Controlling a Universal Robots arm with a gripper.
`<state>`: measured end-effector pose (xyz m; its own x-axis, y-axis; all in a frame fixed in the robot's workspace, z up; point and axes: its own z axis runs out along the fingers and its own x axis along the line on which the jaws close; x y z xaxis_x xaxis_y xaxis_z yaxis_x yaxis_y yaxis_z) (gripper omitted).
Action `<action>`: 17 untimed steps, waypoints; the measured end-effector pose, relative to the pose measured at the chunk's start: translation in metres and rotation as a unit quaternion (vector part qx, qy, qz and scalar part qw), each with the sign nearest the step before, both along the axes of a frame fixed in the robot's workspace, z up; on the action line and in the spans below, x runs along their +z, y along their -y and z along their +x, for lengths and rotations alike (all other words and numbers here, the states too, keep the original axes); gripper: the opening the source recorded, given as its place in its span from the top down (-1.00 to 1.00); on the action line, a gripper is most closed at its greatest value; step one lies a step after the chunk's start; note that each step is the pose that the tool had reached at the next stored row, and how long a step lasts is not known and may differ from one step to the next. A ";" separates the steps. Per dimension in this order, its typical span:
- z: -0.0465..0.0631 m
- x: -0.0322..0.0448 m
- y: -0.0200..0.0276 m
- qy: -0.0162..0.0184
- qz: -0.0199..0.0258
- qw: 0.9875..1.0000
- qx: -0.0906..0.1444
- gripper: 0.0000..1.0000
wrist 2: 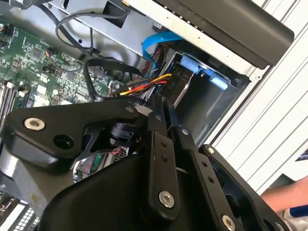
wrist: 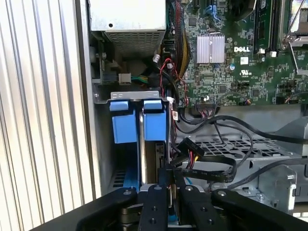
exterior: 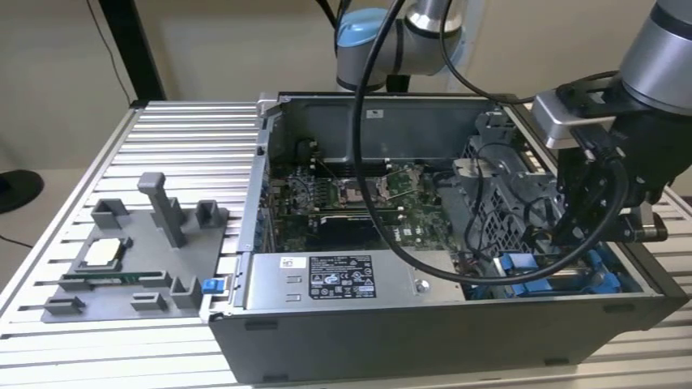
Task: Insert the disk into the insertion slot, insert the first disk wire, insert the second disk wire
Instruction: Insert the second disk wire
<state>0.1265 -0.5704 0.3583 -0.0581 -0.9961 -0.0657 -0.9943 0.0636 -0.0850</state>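
Gripper (wrist: 168,185) is down in the drive bay corner of the open PC case (exterior: 433,340). In both wrist views its two black fingers (wrist 2: 161,144) stand nearly pressed together, a thin gap between the tips. Whether they pinch a connector I cannot tell; the tips sit right at a black plug with a red-yellow-black wire bundle (wrist 2: 144,84).

Hidden or cut off: in the exterior view the arm's looped black cable (exterior: 378,162) covers only a strip of the bay. The disk (wrist: 161,159) is mostly out of sight; a narrow edge shows between the blue tabs and the fingers, seated in the insertion slot (wrist: 103,144), the grey-walled bay at the case's front corner. Two blue tabs (wrist: 139,120) show at its mouth. A blue flat cable (wrist 2: 154,43) curves above the bay.

Surface: the case lies on its side on a ribbed aluminium table (exterior: 162,138). Beige wall behind, with a black post at the exterior view's left.

Counts: one motherboard (exterior: 346,198), one grey power supply box (exterior: 335,279) with label, one grey fixture tray (exterior: 130,259) on the table at the exterior view's left. A hand (wrist 2: 288,197) shows at the frame edge in the second wrist view.
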 end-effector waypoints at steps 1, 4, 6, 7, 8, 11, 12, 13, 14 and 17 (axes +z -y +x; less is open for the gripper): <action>0.000 0.0000 0.0000 0.000 0.000 1.000 0.000 1.00; 0.000 -0.0003 0.0008 0.000 0.000 1.000 0.000 1.00; 0.000 -0.0008 0.0013 0.000 0.000 1.000 0.000 1.00; 0.000 -0.0012 0.0016 0.000 0.000 1.000 0.000 1.00; 0.000 -0.0016 0.0018 0.000 0.000 1.000 0.000 1.00; 0.000 -0.0030 0.0019 0.001 0.000 1.000 0.000 1.00; 0.000 -0.0036 0.0020 0.001 0.000 1.000 0.000 1.00; 0.000 -0.0042 0.0021 0.001 0.000 1.000 0.000 1.00; 0.000 -0.0048 0.0021 0.001 0.000 1.000 0.000 1.00; 0.000 -0.0063 0.0021 0.001 0.000 1.000 0.000 1.00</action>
